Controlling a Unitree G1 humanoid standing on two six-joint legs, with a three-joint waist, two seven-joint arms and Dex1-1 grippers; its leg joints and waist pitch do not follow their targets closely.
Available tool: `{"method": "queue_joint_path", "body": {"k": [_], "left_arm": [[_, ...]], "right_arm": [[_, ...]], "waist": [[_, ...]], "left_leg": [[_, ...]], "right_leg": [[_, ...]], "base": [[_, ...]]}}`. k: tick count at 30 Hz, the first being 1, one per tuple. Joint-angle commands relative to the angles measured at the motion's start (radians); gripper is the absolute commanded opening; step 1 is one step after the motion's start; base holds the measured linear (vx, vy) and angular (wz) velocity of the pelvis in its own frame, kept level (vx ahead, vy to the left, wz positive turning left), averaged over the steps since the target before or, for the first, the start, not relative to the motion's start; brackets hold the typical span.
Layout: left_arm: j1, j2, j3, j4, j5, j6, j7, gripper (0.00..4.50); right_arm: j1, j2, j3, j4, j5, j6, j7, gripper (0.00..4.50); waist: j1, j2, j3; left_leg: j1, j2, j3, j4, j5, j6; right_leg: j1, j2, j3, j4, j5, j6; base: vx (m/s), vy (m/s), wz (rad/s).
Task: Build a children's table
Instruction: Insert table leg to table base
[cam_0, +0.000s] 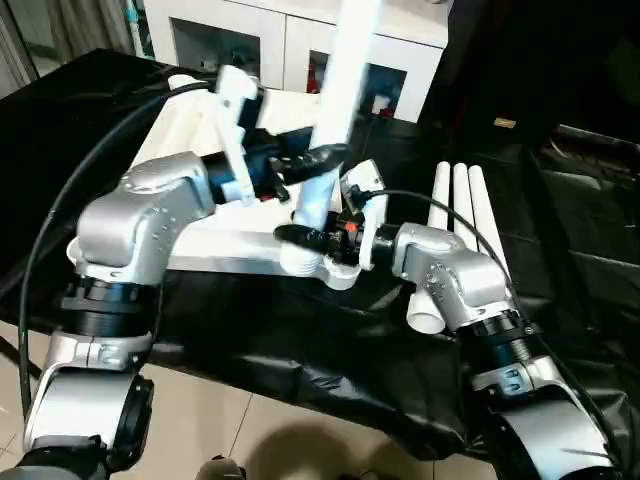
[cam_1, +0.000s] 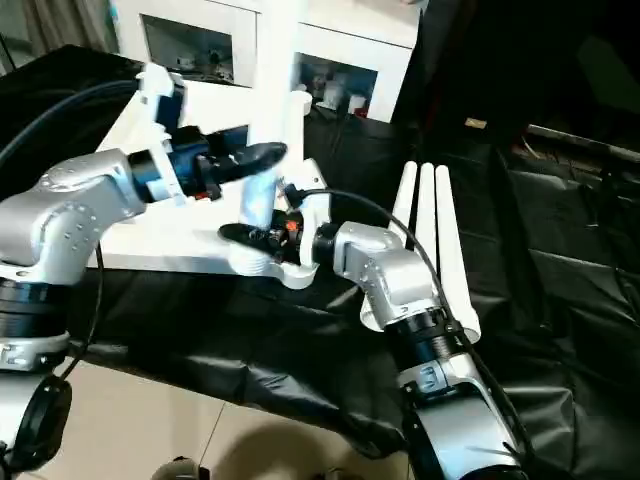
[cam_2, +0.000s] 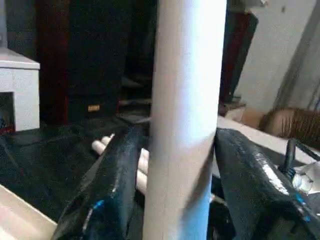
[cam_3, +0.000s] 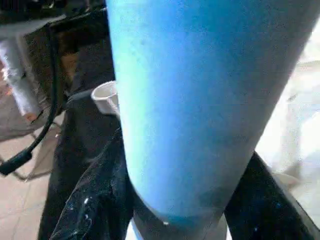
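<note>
Both end effectors clamp upright leg (cam_0: 340, 90) at tabletop (cam_0: 200, 130) corner socket: left (cam_0: 318, 160) higher, right (cam_0: 300, 236) near base. Three legs (cam_0: 455, 235) on counter (cam_0: 560, 280).

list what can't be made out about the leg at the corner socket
- Upright leg: top cut off by the head views' upper edge.
- Left gripper: pad contact hidden behind the leg, left wrist view.
</note>
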Motion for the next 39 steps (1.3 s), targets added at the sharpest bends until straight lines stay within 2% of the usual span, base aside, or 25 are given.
{"method": "queue_joint_path", "body": {"k": [1, 4, 7, 9, 12, 13, 15, 20, 21, 23, 24, 26, 27, 28, 29, 30, 31, 32, 33, 34, 35, 36, 37, 38, 39], "left_arm": [[-0.021, -0.018, 0.018, 0.007, -0.016, -0.04, 0.024, 2.78], [-0.016, -0.044, 0.06, 0.002, -0.076, -0.032, 0.024, 2.78], [-0.022, -0.083, 0.147, -0.009, -0.16, -0.023, 0.065, 2.78], [-0.038, -0.106, 0.22, -0.002, -0.2, -0.03, 0.134, 2.78], [0.007, -0.034, 0.159, -0.002, 0.041, -0.125, 0.28, 2.78], [0.007, -0.034, 0.159, -0.002, 0.041, -0.125, 0.28, 2.78], [0.211, 0.076, 0.01, -0.137, 0.306, -0.199, 0.326, 2.78], [0.387, 0.004, 0.036, -0.215, 0.387, -0.297, 0.469, 2.78], [0.448, -0.042, 0.053, -0.222, 0.391, -0.323, 0.517, 2.78], [0.462, -0.058, 0.058, -0.22, 0.399, -0.333, 0.544, 2.78], [0.464, -0.071, 0.065, -0.21, 0.41, -0.355, 0.572, 2.78], [0.451, -0.085, 0.077, -0.183, 0.417, -0.387, 0.621, 2.78], [0.44, -0.087, 0.082, -0.166, 0.419, -0.396, 0.638, 2.78], [0.439, -0.087, 0.08, -0.164, 0.42, -0.399, 0.639, 2.78], [0.436, -0.082, 0.064, -0.148, 0.425, -0.415, 0.645, 2.78], [0.436, -0.081, 0.057, -0.144, 0.43, -0.421, 0.648, 2.78], [0.439, -0.085, 0.052, -0.141, 0.438, -0.426, 0.652, 2.78], [0.441, -0.091, 0.048, -0.138, 0.44, -0.43, 0.648, 2.78], [0.45, -0.108, 0.038, -0.132, 0.463, -0.448, 0.655, 2.78], [0.45, -0.109, 0.037, -0.13, 0.468, -0.45, 0.658, 2.78], [0.451, -0.113, 0.032, -0.125, 0.477, -0.457, 0.664, 2.78], [0.449, -0.12, 0.023, -0.113, 0.488, -0.465, 0.679, 2.78], [0.445, -0.125, 0.014, -0.104, 0.504, -0.473, 0.698, 2.78], [0.442, -0.134, 0.015, -0.095, 0.506, -0.488, 0.715, 2.78], [0.441, -0.138, 0.015, -0.092, 0.506, -0.493, 0.721, 2.78]], "right_arm": [[0.012, -0.007, -0.026, -0.022, 0.013, -0.016, -0.006, 1.91], [0.015, 0.002, -0.04, -0.024, 0.015, -0.026, -0.025, 1.9], [0.02, 0.011, -0.073, -0.025, 0.008, -0.057, -0.092, 1.9], [0.022, 0.006, -0.105, -0.015, -0.01, -0.087, -0.162, 1.89], [0.05, -0.032, -0.143, -0.045, -0.065, -0.125, -0.271, 1.89], [0.05, -0.032, -0.143, -0.045, -0.065, -0.125, -0.271, 1.89], [0.138, -0.071, -0.199, -0.218, -0.109, -0.063, -0.382, 1.89], [0.256, -0.082, -0.193, -0.406, -0.201, -0.039, -0.447, 1.89], [0.31, -0.078, -0.171, -0.499, -0.248, -0.047, -0.475, 1.89], [0.333, -0.076, -0.157, -0.535, -0.267, -0.045, -0.485, 1.89], [0.354, -0.063, -0.154, -0.562, -0.261, -0.05, -0.488, 1.89], [0.39, -0.018, -0.17, -0.578, -0.207, -0.079, -0.515, 1.89], [0.406, 0.009, -0.184, -0.576, -0.172, -0.091, -0.527, 1.89], [0.41, 0.013, -0.184, -0.573, -0.168, -0.092, -0.53, 1.89], [0.439, 0.039, -0.177, -0.553, -0.14, -0.1, -0.55, 1.89], [0.447, 0.045, -0.173, -0.544, -0.133, -0.099, -0.555, 1.89], [0.45, 0.049, -0.169, -0.541, -0.132, -0.089, -0.556, 1.89], [0.449, 0.05, -0.163, -0.535, -0.136, -0.084, -0.553, 1.89], [0.453, 0.062, -0.155, -0.537, -0.161, -0.07, -0.548, 1.89], [0.453, 0.063, -0.155, -0.535, -0.163, -0.069, -0.547, 1.89], [0.452, 0.066, -0.153, -0.53, -0.17, -0.069, -0.546, 1.89], [0.447, 0.065, -0.148, -0.517, -0.183, -0.072, -0.545, 1.89], [0.444, 0.064, -0.149, -0.505, -0.191, -0.075, -0.549, 1.89], [0.442, 0.065, -0.153, -0.497, -0.192, -0.079, -0.557, 1.89], [0.441, 0.065, -0.155, -0.494, -0.191, -0.08, -0.561, 1.89]], "waist": [[0.002, 0.023, -0.086], [0.001, 0.025, -0.087], [-0.002, 0.047, -0.087], [-0.002, 0.044, -0.089], [-0.006, 0.052, -0.086], [-0.007, 0.049, -0.085], [-0.009, 0.05, -0.086], [-0.013, 0.068, -0.093], [-0.013, 0.058, -0.091], [-0.005, 0.049, -0.089], [0.002, 0.044, -0.087], [0.024, 0.036, -0.083], [0.031, 0.042, -0.081], [0.025, 0.051, -0.075], [0.01, 0.059, -0.072], [-0.003, 0.073, -0.071], [-0.036, 0.084, -0.08], [-0.053, 0.086, -0.077], [-0.063, 0.091, -0.066], [-0.06, 0.086, -0.063], [-0.059, 0.078, -0.063], [-0.052, 0.076, -0.054], [-0.044, 0.075, -0.055], [-0.047, 0.071, -0.052], [-0.047, 0.086, -0.052]], "left_leg": [[0.012, 0.006, 0.006, -0.068, -0.139, -0.048], [0.012, 0.005, 0.005, -0.067, -0.134, -0.046], [0.013, 0.004, 0.005, -0.065, -0.142, -0.057], [0.013, 0.002, 0.005, -0.064, -0.148, -0.058], [0.017, 0.003, 0.002, -0.066, -0.168, -0.06], [0.018, 0.004, 0.001, -0.068, -0.165, -0.058], [0.016, 0.009, 0.0, -0.07, -0.142, -0.055], [0.009, 0.006, 0.003, -0.062, -0.081, -0.042], [0.007, 0.003, 0.007, -0.062, -0.109, -0.03], [-0.005, -0.008, 0.017, -0.054, -0.147, 0.045], [-0.012, -0.009, 0.012, -0.04, -0.159, 0.093], [-0.036, -0.002, -0.029, 0.043, -0.138, 0.164], [-0.042, 0.004, -0.045, 0.061, -0.139, 0.163], [-0.046, 0.015, -0.066, 0.056, -0.135, 0.16], [-0.033, 0.007, -0.056, 0.001, -0.148, 0.174], [0.022, 0.008, -0.024, -0.014, -0.197, 0.146], [0.092, -0.002, 0.011, -0.052, -0.315, 0.132], [0.125, 0.005, 0.037, -0.059, -0.384, 0.109], [0.109, 0.026, 0.082, -0.099, -0.51, 0.082], [0.089, 0.06, 0.127, -0.125, -0.623, 0.061], [0.088, 0.074, 0.143, -0.132, -0.668, 0.05], [0.093, 0.085, 0.183, -0.139, -0.746, 0.003], [0.117, 0.084, 0.217, -0.127, -0.807, -0.041], [0.131, 0.08, 0.225, -0.117, -0.826, -0.058], [0.098, 0.069, 0.208, -0.147, -0.861, -0.055]], "right_leg": [[0.063, -0.056, 0.027, -0.067, -0.06, -0.194], [0.063, -0.054, 0.026, -0.063, -0.045, -0.199], [0.061, -0.053, 0.027, -0.061, -0.019, -0.218], [0.064, -0.049, 0.026, -0.061, -0.005, -0.227], [0.066, -0.046, 0.025, -0.069, -0.044, -0.187], [0.065, -0.045, 0.026, -0.07, -0.059, -0.159], [0.066, -0.046, 0.026, -0.071, -0.065, -0.121], [0.066, -0.039, 0.028, -0.062, 0.059, -0.155], [0.069, -0.043, 0.031, -0.07, 0.044, -0.153], [0.081, -0.079, 0.054, -0.093, -0.067, -0.152], [0.088, -0.111, 0.075, -0.115, -0.186, -0.142], [0.1, -0.228, 0.152, -0.173, -0.46, -0.115], [0.096, -0.248, 0.167, -0.18, -0.507, -0.121], [0.087, -0.244, 0.157, -0.18, -0.53, -0.149], [0.074, -0.18, 0.102, -0.166, -0.525, -0.155], [0.028, -0.118, 0.098, -0.157, -0.519, -0.14], [-0.016, -0.038, 0.047, -0.116, -0.435, -0.121], [-0.049, -0.007, 0.025, -0.094, -0.39, -0.113], [-0.058, 0.011, -0.043, -0.026, -0.305, -0.095], [-0.047, -0.009, -0.091, 0.02, -0.265, -0.085], [-0.039, -0.023, -0.106, 0.031, -0.269, -0.082], [-0.04, -0.033, -0.124, 0.032, -0.325, -0.082], [-0.05, -0.031, -0.137, 0.015, -0.411, -0.074], [-0.066, -0.023, -0.141, -0.008, -0.447, -0.07], [-0.012, -0.026, -0.147, 0.0, -0.431, -0.066]], "base": [[0.0, 0.0, 0.0], [0.0, 0.0, 0.0], [0.0, 0.0, 0.0], [0.0, 0.0, 0.0], [0.0, 0.0, 0.0], [0.0, 0.0, 0.0], [0.0, 0.0, 0.0], [0.0, 0.0, 0.0], [0.0, 0.0, 0.0], [0.0, 0.0, 0.0], [0.0, 0.0, 0.0], [0.0, 0.0, 0.0], [-0.049, 0.098, 0.01], [-0.045, 0.173, -0.03], [-0.045, 0.173, -0.03], [-0.043, 0.217, -0.06], [-0.062, 0.23, -0.17], [-0.062, 0.23, -0.17], [-0.082, 0.246, -0.39], [-0.081, 0.203, -0.47], [-0.081, 0.203, -0.47], [-0.075, 0.143, -0.43], [-0.06, 0.108, -0.38], [-0.06, 0.108, -0.38], [-0.057, 0.07, -0.4]]}}
